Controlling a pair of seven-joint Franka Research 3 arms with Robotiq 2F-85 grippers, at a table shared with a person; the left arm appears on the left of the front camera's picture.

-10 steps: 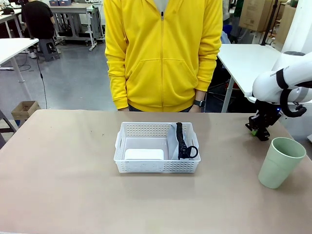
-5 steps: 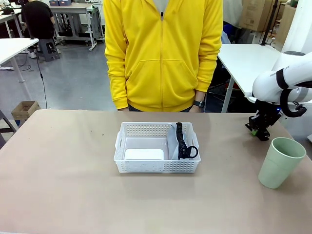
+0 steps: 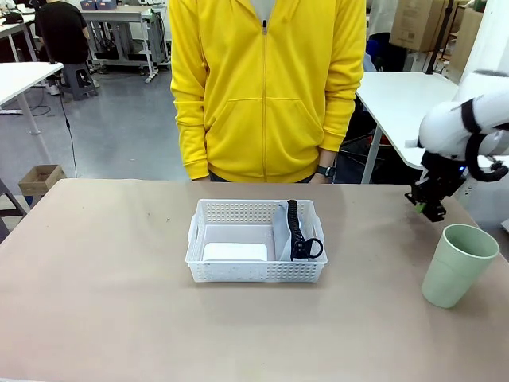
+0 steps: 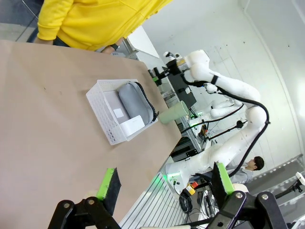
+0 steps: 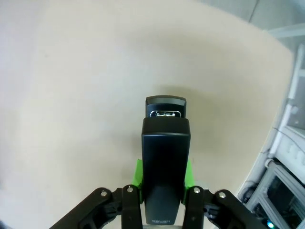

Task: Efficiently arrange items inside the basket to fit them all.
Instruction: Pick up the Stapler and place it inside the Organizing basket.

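The white lattice basket [image 3: 256, 273] sits mid-table, in front of a person in a yellow hoodie. A small white box [image 3: 235, 251] lies in its left half, and a grey pouch [image 3: 284, 231] with a black strap stands on edge along its right side. At the table's right side, my right gripper [image 3: 432, 208] hangs just above the surface, shut on a black stapler [image 5: 166, 152]. A pale green cup [image 3: 458, 265] stands upright close in front of it. My left gripper [image 4: 164, 181] is open and empty, high above the table and far from the basket [image 4: 106, 113].
The person stands at the far edge with hands down, away from the table top. Bare tan table lies left of and in front of the basket. The table's right edge runs just beyond the cup. Other white tables stand behind.
My right gripper has lifted a little and drifted right with the stapler. The basket, its contents and the cup have not moved.
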